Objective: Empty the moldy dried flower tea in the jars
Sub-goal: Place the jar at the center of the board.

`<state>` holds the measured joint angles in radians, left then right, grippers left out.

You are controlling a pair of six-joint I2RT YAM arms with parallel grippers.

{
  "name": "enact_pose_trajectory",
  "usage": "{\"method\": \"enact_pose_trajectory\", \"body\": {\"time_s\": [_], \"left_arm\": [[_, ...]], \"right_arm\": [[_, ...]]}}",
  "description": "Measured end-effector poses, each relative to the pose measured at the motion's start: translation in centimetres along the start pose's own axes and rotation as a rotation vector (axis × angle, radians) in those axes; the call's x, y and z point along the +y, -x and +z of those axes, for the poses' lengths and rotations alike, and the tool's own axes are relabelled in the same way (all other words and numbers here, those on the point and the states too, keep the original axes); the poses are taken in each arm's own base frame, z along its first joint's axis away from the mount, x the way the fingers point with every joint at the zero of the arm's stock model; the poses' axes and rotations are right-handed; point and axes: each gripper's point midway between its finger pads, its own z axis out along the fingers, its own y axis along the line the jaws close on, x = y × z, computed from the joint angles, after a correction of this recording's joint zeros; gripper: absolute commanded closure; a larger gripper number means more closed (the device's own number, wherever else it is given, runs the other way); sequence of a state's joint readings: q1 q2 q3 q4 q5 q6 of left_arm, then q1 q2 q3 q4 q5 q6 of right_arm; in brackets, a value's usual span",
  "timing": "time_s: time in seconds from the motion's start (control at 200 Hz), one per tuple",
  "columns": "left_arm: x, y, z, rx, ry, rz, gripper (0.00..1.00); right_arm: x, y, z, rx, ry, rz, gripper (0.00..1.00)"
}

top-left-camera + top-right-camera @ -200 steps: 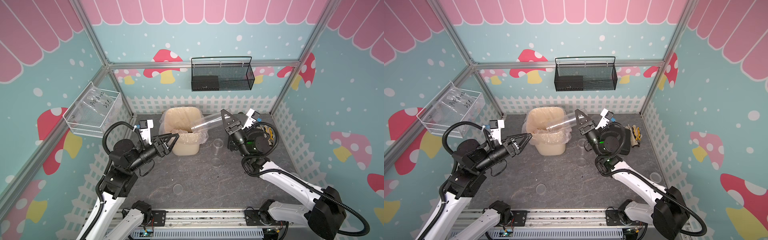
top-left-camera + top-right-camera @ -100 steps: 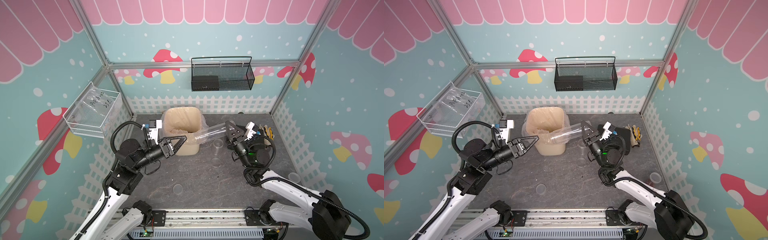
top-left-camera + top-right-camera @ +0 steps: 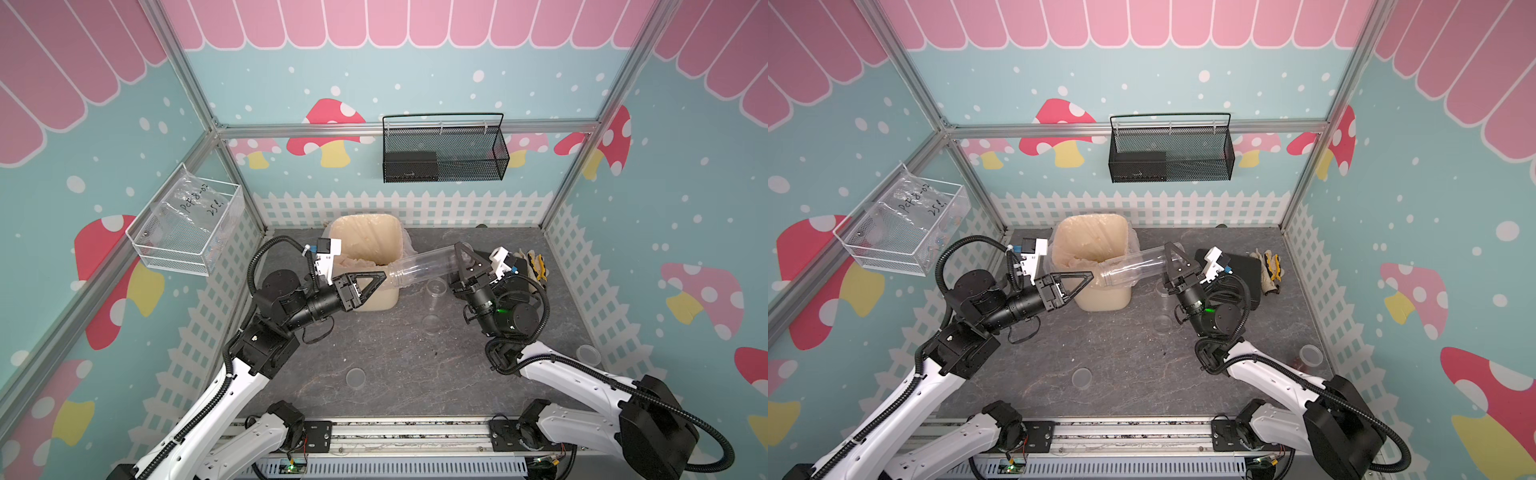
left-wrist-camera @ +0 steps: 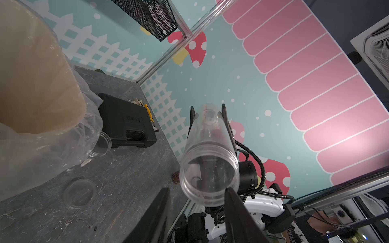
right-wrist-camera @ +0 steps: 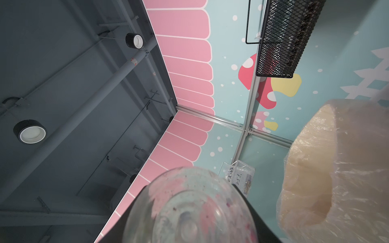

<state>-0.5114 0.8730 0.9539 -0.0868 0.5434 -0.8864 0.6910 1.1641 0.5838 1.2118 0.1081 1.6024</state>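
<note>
Jars come first: the long jar (image 3: 422,266) hangs nearly level in the air, clamped near its base by the right gripper (image 3: 462,261). Its open mouth is just past the near corner of the cream bin (image 3: 376,301). It looks empty apart from specks on its wall. The left gripper (image 3: 383,276) sits at that mouth with its jaws parted. In the left wrist view one fingertip (image 4: 228,192) overlaps the rim while the other stands clear (no grasp yet).

A shorter jar (image 3: 435,286) stands open and empty on the table (image 3: 395,357), beside the bin's liner. Inside the bin lie pale crumpled wads (image 3: 353,262). A small reddish-brown clump of dried flower tea (image 4: 175,176) lies in the bottom of another clear jar, at the right by the fence. On the back wall a black mesh basket (image 3: 469,158) holds a dark box (image 3: 409,164).

A second ago the long jar was raised and tipped mouth-down into the bin. Now it is lower and flatter, and the left gripper has moved in to its mouth with narrower jaws.
</note>
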Motion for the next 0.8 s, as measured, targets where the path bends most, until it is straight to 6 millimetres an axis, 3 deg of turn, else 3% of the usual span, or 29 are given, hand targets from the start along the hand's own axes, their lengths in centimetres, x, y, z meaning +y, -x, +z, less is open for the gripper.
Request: {"method": "enact_pose_trajectory", "body": {"time_s": [0.37,0.58,0.705,0.8], "left_arm": [[1.5,-0.8,1.2,0.031,0.022,-0.022,0.68],[1.6,-0.9,1.4,0.033,0.024,-0.024,0.84],[2.2,-0.6,1.4,0.015,0.050,-0.016,1.00],[3.2,-0.7,1.4,0.010,0.091,-0.012,1.00]], "right_arm": [[-1.1,-1.5,0.2,0.040,-0.013,0.041,1.00],[-1.3,-2.8,0.8,0.069,-0.003,0.065,1.00],[-1.4,-2.8,1.1,0.064,0.003,0.061,0.93],[-2.0,-2.8,1.1,0.062,-0.010,0.045,0.81]]}}
